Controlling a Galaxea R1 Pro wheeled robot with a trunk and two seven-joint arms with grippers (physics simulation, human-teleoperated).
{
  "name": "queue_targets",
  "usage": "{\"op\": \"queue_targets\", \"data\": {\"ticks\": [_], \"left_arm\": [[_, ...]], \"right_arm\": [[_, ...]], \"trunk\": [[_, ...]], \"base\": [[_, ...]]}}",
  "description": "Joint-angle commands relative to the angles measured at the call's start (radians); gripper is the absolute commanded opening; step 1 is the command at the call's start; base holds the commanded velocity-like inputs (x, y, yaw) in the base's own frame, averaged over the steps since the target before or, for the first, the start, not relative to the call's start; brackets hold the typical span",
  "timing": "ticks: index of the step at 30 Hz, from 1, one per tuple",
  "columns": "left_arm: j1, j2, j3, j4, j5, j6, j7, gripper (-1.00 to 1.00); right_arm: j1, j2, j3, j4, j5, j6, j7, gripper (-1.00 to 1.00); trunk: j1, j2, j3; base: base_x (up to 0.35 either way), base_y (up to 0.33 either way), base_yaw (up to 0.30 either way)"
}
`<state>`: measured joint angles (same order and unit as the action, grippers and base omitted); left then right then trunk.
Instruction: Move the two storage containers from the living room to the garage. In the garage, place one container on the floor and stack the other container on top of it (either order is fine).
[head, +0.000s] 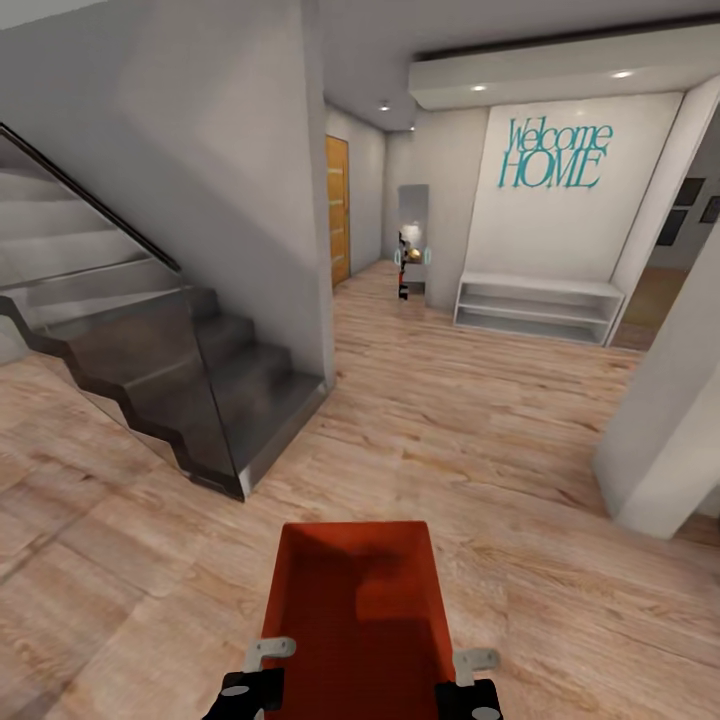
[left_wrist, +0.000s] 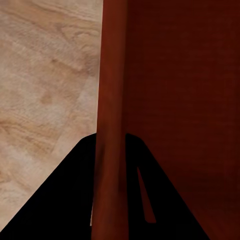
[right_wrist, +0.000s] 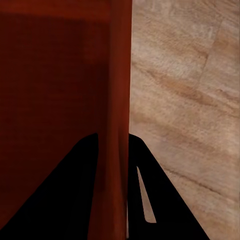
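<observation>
One orange-red storage container (head: 355, 600) hangs in front of me above the wood-plank flooring, held by both arms. My left gripper (head: 262, 660) is shut on its left wall (left_wrist: 112, 125), one black finger on each side of the wall. On the opposite side my right gripper (head: 470, 668) is shut on the right wall (right_wrist: 117, 125) in the same way. The container's inside looks bare.
A dark staircase with a glass side (head: 190, 390) rises at the left. A white pillar (head: 670, 420) stands at the right. Ahead lie a hallway with a wooden door (head: 338, 210), a low white shelf (head: 538, 308) and a wall reading "Welcome HOME" (head: 555, 155).
</observation>
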<state>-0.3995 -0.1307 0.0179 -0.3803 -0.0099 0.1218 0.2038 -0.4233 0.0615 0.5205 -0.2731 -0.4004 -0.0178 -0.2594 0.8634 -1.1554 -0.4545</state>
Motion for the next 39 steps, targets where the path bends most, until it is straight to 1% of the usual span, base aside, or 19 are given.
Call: {"op": "queue_targets", "data": {"ticks": [1, 10, 35, 39], "left_arm": [[0.001, -0.001, -0.062, 0.000, 0.008, 0.006, 0.005, -1.00], [0.001, -0.001, -0.062, 0.000, 0.008, 0.006, 0.005, -1.00], [0.001, -0.001, -0.062, 0.000, 0.008, 0.006, 0.005, -1.00], [0.001, -0.001, -0.062, 0.000, 0.008, 0.006, 0.005, -1.00]], "right_arm": [[-0.002, 0.000, 0.004, 0.002, -0.007, -0.004, -0.006, -1.00], [-0.002, 0.000, 0.004, 0.002, -0.007, -0.003, -0.007, -1.00], [-0.002, 0.000, 0.004, 0.002, -0.008, -0.002, -0.007, -1.00], [-0.002, 0.000, 0.004, 0.003, -0.008, -0.002, -0.007, -1.00]], "trunk": [[0.001, -0.001, -0.001], [0.001, -0.001, -0.001], [0.001, -0.001, -0.001], [0.001, -0.001, -0.001]], "base": [[0.322, 0.000, 0.000], [0.322, 0.000, -0.031], [0.322, 0.000, -0.276], [0.322, 0.000, -0.073]]}}
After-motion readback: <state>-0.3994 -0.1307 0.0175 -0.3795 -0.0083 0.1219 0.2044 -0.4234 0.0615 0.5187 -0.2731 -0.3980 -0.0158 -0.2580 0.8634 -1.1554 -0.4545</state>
